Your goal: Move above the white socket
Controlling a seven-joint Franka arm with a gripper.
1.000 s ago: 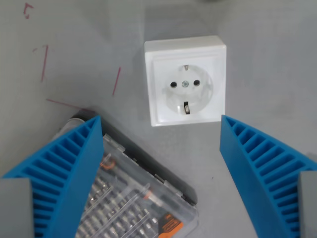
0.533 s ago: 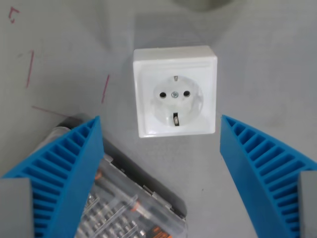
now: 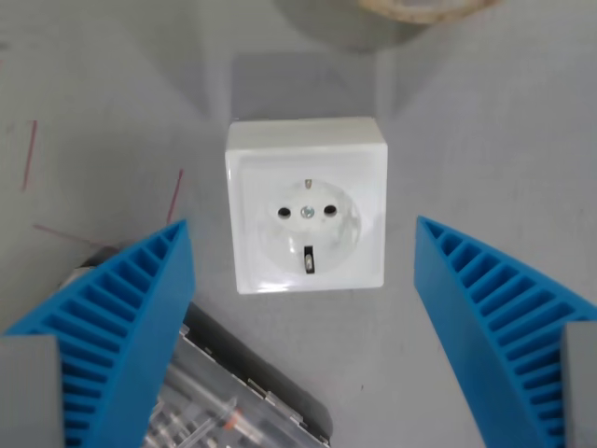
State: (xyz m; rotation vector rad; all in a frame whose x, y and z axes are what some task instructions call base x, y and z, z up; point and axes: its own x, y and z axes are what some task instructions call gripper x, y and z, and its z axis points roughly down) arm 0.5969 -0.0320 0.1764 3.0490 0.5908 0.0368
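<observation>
While the grey surface (image 3: 522,140) fills most of the wrist view, thin red lines are drawn on it at the view's left. On each side stands a blue ribbed finger (image 3: 112,336) of the claw (image 3: 303,327), spread wide open with nothing between them. The white socket (image 3: 306,204) lies flat on the surface in the middle, between the two fingers but higher in the view. A clear plastic case (image 3: 233,411) shows at the bottom, partly behind the left finger. A pale round object (image 3: 420,7) is cut off at the top edge.
</observation>
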